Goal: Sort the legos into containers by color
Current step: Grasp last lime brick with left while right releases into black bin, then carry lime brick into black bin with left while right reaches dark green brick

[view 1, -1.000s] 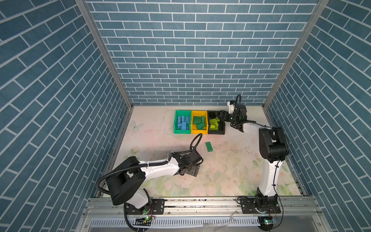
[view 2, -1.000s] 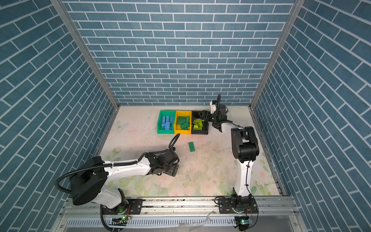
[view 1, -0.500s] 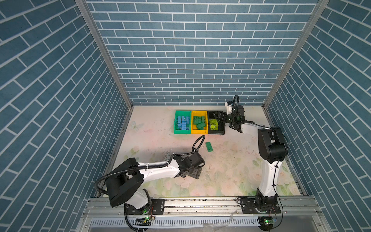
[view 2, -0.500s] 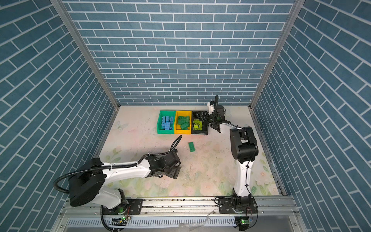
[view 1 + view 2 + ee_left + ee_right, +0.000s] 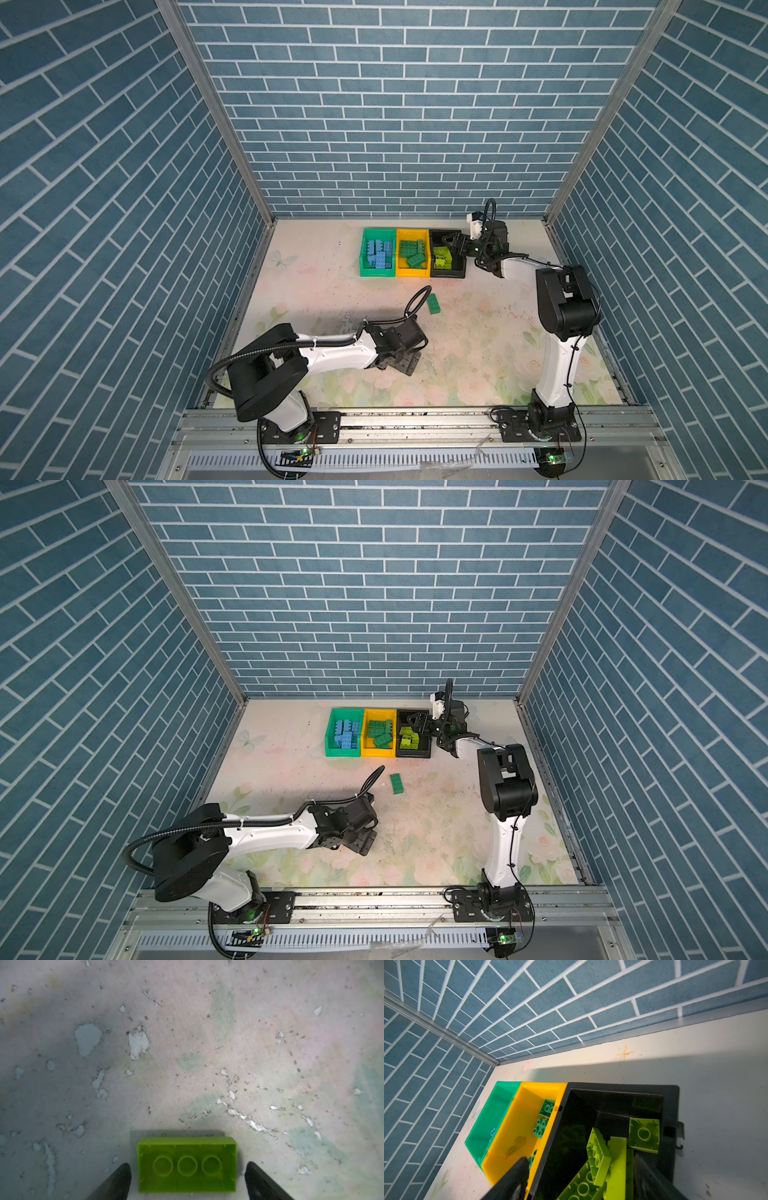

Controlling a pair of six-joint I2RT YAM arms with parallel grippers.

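A lime green lego (image 5: 187, 1167) lies upside down on the table, hollow side up. My left gripper (image 5: 187, 1165) is open around it, one finger (image 5: 122, 1176) on each side with a gap to the brick. In both top views this gripper (image 5: 409, 361) hides that brick. A dark green lego (image 5: 433, 304) lies loose mid-table. The green container (image 5: 377, 272) holds light blue legos, the yellow container (image 5: 412, 273) dark green ones, the black container (image 5: 446, 274) lime ones (image 5: 598, 1157). My right gripper (image 5: 580, 1159) hangs open and empty over the black container.
The three bins stand side by side near the back wall (image 5: 374, 646). Brick-patterned walls close in the left and right sides. The metal rail (image 5: 415, 419) with both arm bases runs along the front edge. The right arm's elbow (image 5: 565, 303) stands tall at mid-right.
My left gripper has drifted slightly to the right and toward the front. The right gripper has stayed over the black container, nearly unmoved.
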